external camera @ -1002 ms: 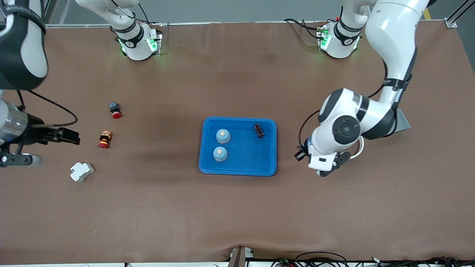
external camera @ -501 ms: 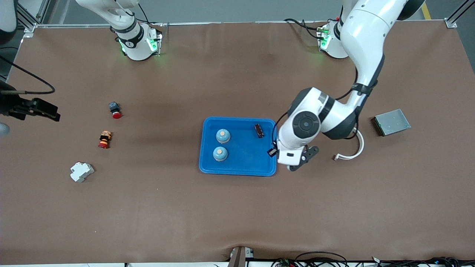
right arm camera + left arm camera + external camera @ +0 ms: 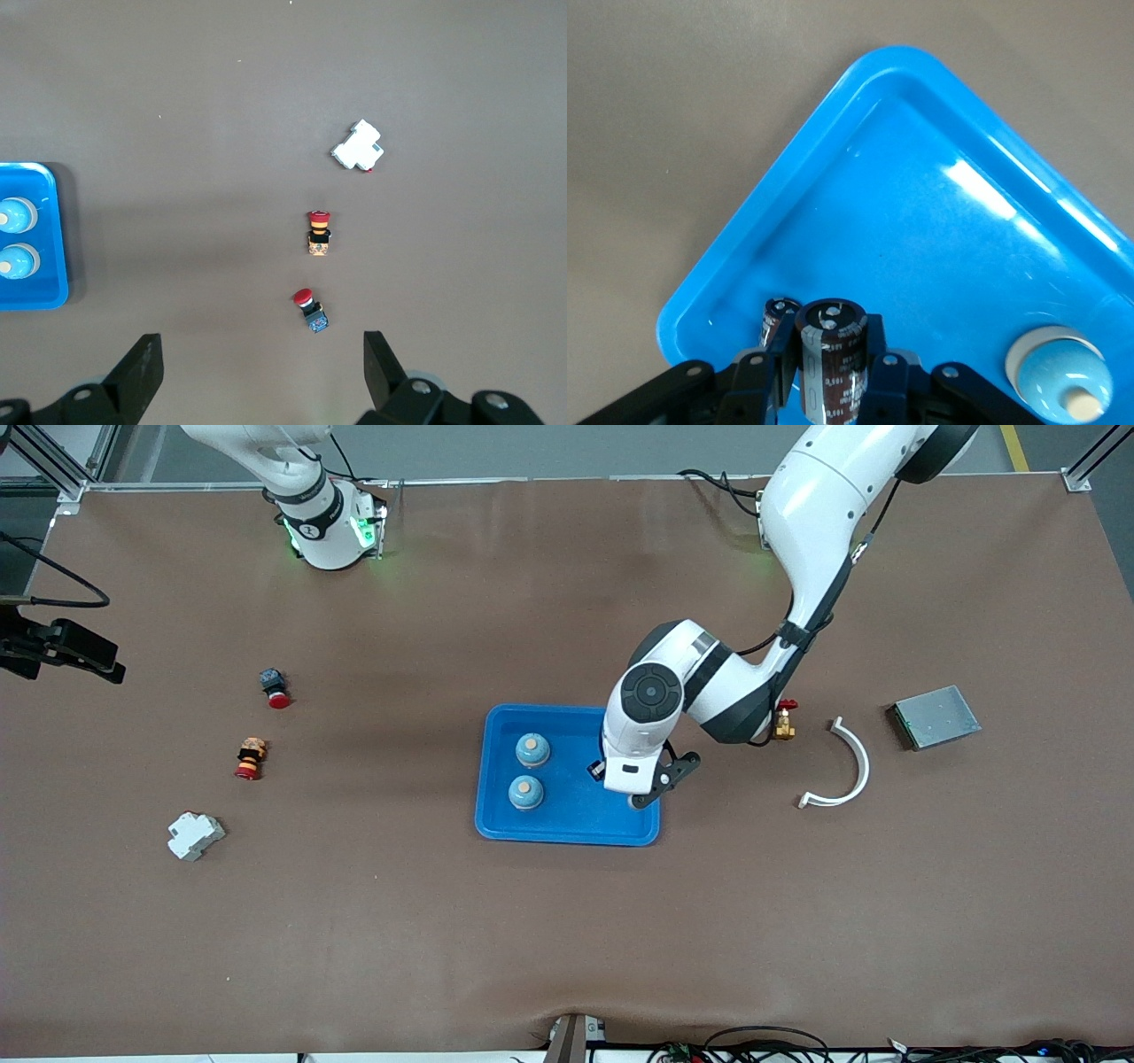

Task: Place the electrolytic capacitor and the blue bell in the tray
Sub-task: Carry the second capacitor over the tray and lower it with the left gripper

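Front view: the blue tray (image 3: 567,828) lies mid-table, shallow, glossy plastic with rounded corners and a raised rim. Two blue bells (image 3: 532,750) (image 3: 525,792) stand inside it, domed, each with a pale button on top, one nearer the camera than the other. The left gripper (image 3: 640,790) hangs over the tray's end toward the left arm; the arm's wrist hides whatever it carries and part of the tray floor. Toward the left arm's end lie a small brass valve (image 3: 784,724), half cut off by the arm, a curved white strip (image 3: 846,766) and a flat grey metal box (image 3: 935,716). Toward the right arm's end sit two red-capped push buttons (image 3: 275,687) (image 3: 250,758) and a white breaker (image 3: 195,835). The right gripper (image 3: 62,651) waits at the table's edge.

Left wrist view: the fingers (image 3: 784,363) are clamped on a capacitor (image 3: 831,354), a dark cylinder with a silvery scored top, over the tray's corner. A second capacitor (image 3: 776,320) lies in the tray, mostly hidden by the held one.

Right wrist view: the fingers (image 3: 142,372) are spread wide, nothing between them, above bare brown mat.
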